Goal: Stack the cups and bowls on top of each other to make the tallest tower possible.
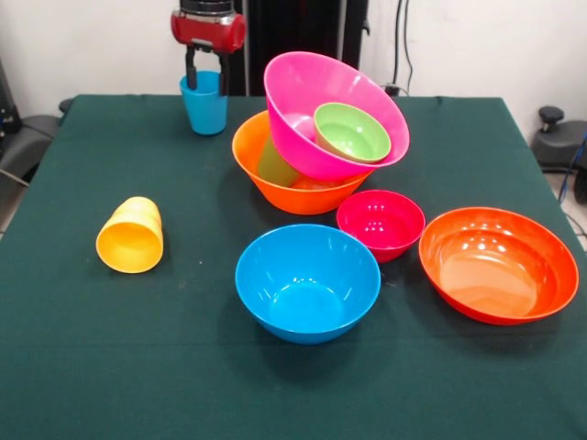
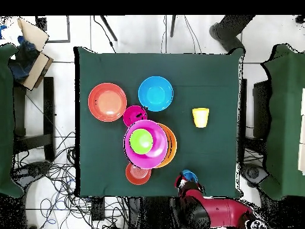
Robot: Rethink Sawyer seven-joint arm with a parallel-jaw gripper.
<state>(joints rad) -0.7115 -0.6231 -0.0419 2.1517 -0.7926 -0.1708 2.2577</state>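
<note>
Front view: gripper jaws straddle the upright blue plastic tumbler's rim, apparently grasping it for stacking.

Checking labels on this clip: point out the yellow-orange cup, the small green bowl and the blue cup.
yellow-orange cup [image 1: 131,236]: front view, its open mouth.
small green bowl [image 1: 352,132]: front view, inside, centre.
blue cup [image 1: 205,108]: front view, outer wall.
</note>
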